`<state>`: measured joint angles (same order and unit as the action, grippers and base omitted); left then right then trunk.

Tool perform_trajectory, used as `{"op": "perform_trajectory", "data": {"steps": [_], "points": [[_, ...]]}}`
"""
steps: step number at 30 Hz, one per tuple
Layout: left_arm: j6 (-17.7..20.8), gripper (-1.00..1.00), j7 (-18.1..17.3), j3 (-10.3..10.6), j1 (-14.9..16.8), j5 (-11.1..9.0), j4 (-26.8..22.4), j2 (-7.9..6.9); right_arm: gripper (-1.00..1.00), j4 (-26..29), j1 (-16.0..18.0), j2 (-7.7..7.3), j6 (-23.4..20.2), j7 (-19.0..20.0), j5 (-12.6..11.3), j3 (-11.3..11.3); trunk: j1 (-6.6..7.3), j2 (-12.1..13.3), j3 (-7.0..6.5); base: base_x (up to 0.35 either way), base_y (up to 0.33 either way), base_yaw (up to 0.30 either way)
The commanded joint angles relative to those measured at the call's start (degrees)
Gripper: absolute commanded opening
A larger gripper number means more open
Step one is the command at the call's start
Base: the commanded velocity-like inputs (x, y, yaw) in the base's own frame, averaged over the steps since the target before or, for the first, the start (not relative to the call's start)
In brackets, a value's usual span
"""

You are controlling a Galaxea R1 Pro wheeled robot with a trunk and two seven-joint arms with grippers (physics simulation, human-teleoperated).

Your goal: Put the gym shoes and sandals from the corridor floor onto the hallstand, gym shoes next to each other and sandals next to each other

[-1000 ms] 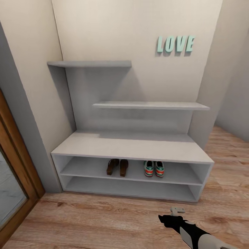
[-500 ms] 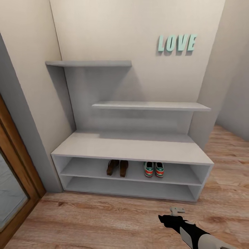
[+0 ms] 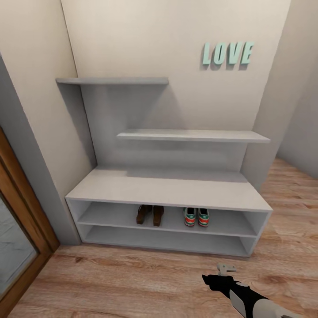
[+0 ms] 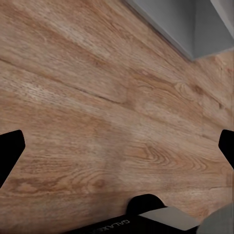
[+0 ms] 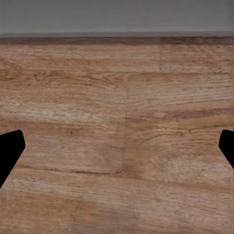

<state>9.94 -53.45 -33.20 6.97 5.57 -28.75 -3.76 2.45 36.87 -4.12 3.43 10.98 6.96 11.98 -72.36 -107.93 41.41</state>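
Four shoes sit on the upper open shelf of the hallstand: the two sandals side by side toward the middle, the two gym shoes side by side just to their right, none on the corridor floor. We judge the task essentially done. Our right claw hangs low over the planks in front of the rack; in both wrist views our fingertips sit at the far picture edges, so both claws are spread and hold nothing. The risk now is a careless swing into the shelf edge, nudging a shoe off. Open floor lies in front and to the right; the wall and wooden door frame crowd the left.
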Motion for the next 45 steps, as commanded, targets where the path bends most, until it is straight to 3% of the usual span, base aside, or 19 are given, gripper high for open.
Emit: {"op": "perform_trajectory", "data": {"steps": [1, 27, 41, 45], "points": [[0.4, 1.00, -0.4, -0.5, 0.1, 0.6, 0.1, 0.06, 1.00, -0.1, 0.0, -0.03, 0.2, 0.2, 0.6, 0.5, 0.23, 0.4, -0.04, 0.000, 0.000, 0.000], [0.4, 1.00, -0.4, -0.5, 0.1, 0.6, 0.7, 0.06, 1.00, 0.0, 0.0, -0.02, 0.2, 0.2, 0.6, 0.5, 5.95, 10.8, -2.40, 0.000, 0.000, 0.000], [0.4, 1.00, -0.4, -0.6, 0.1, 0.5, 1.4, 0.03, 1.00, -0.1, 0.0, 0.10, 0.2, 0.0, 0.6, 0.5, 5.95, 10.8, -2.05, 0.000, 0.000, 0.000], [0.4, 1.00, -0.4, -0.6, 0.1, 0.5, 7.2, 0.06, 1.00, -0.1, 0.0, 0.29, 0.2, -0.1, 0.6, 0.5, 5.95, 10.8, -2.05, 0.000, 0.000, 0.000]]}}
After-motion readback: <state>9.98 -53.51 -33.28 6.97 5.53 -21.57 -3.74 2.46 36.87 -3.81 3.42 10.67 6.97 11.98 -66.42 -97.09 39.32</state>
